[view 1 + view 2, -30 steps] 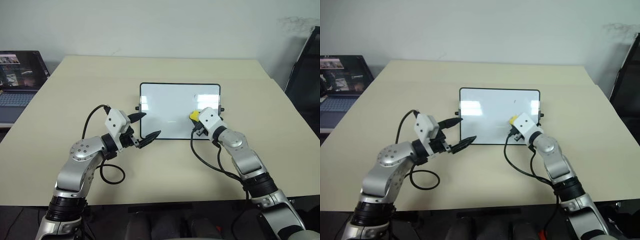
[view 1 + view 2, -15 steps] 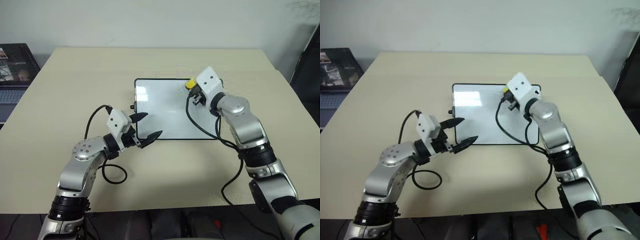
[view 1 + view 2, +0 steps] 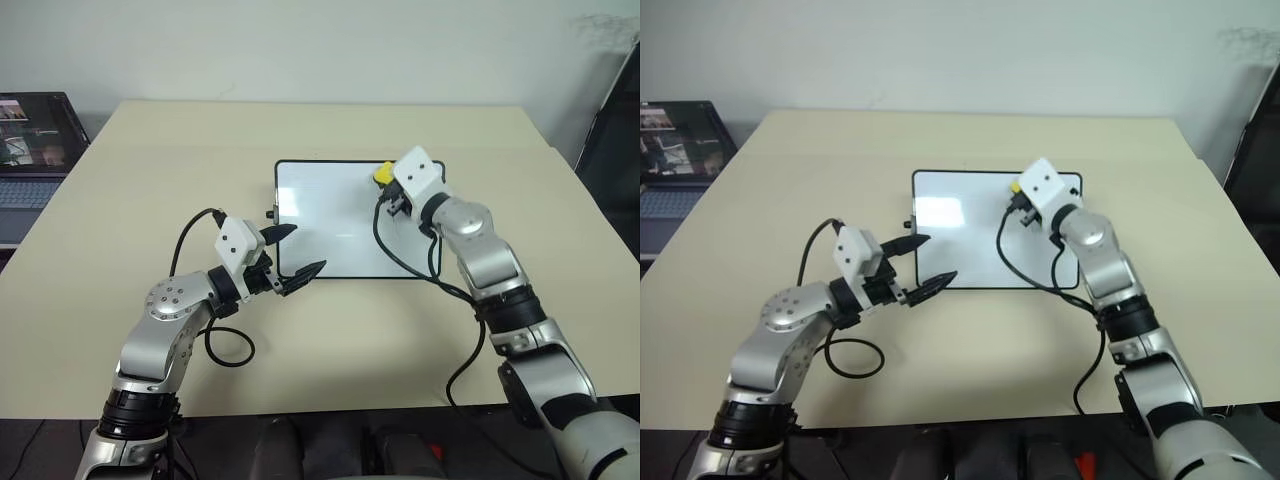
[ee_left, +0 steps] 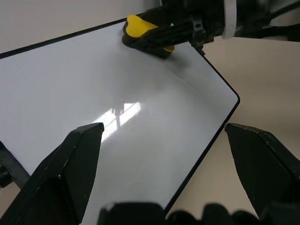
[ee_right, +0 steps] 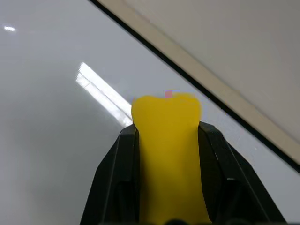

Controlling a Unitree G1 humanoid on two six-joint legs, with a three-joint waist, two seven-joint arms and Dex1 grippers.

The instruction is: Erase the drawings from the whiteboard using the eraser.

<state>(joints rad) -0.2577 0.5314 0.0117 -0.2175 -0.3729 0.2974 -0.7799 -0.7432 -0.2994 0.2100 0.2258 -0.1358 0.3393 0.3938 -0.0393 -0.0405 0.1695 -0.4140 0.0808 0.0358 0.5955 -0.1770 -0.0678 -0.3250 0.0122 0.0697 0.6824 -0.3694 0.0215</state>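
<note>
Left eye view: a broad beige table (image 3: 330, 330) was seen, with the whiteboard (image 3: 330, 225) laid flat near its middle, its long sides running across the picture. A laptop (image 3: 30, 150) was seen at the far left, beside the table's edge.

The right arm was stretched over the board's far right corner. The right gripper (image 3: 385, 182) was seen with its jaws clamped on the eraser (image 3: 384, 173), the yellow block being gripped from both sides between the two black fingers (image 5: 117, 178). In the right wrist view the eraser's rounded yellow tip (image 5: 168, 112) was shown sticking out past the fingertips, over the white surface and just inside the board's black frame edge. In the left wrist view the eraser (image 4: 140, 29) was seen set against the board near that same far edge, its dark underside turned to the white face.

The left gripper (image 3: 297, 252) was held at the board's near left corner, with its jaws spread wide and nothing between them; one fingertip was seen over the board's left edge, the other at its near edge.

A thin dark stroke of the drawings (image 4: 180, 78) was visible in the left wrist view, running along the board just beside the eraser, toward the rounded corner.
</note>
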